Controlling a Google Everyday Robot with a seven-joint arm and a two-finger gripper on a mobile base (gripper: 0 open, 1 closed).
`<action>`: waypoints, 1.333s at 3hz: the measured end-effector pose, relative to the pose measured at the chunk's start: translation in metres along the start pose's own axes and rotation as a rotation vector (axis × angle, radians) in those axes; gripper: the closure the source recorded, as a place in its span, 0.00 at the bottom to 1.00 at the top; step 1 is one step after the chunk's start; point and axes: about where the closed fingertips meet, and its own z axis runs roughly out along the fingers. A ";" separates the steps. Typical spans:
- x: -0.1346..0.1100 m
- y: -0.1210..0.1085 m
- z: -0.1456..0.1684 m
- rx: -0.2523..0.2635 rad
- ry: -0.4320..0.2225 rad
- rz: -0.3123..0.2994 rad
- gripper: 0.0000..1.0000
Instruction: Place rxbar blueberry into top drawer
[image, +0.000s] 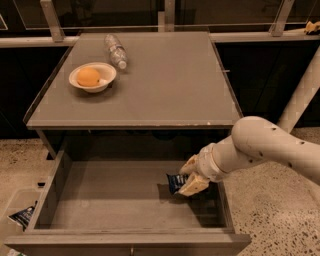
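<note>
The top drawer (100, 200) stands pulled open below the grey tabletop, its flat bottom and low walls showing. My gripper (188, 175) reaches down into the drawer's right side from the right. It is shut on the rxbar blueberry (175, 182), a dark navy-blue wrapper with white lettering that sticks out to the left between the pale fingers (192, 185). The bar hangs low over the drawer bottom near the right wall; I cannot tell whether it touches the bottom.
On the tabletop (170, 80) sit a white bowl with an orange (91, 77) and a clear plastic bottle (115, 50) lying on its side. A dark packet with pale markings (22, 217) lies in a bin left of the drawer. Speckled floor surrounds the cabinet.
</note>
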 end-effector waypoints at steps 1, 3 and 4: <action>0.020 0.030 0.023 -0.082 0.069 0.009 1.00; 0.032 0.060 0.045 -0.141 0.116 0.001 1.00; 0.032 0.060 0.045 -0.141 0.116 0.001 0.82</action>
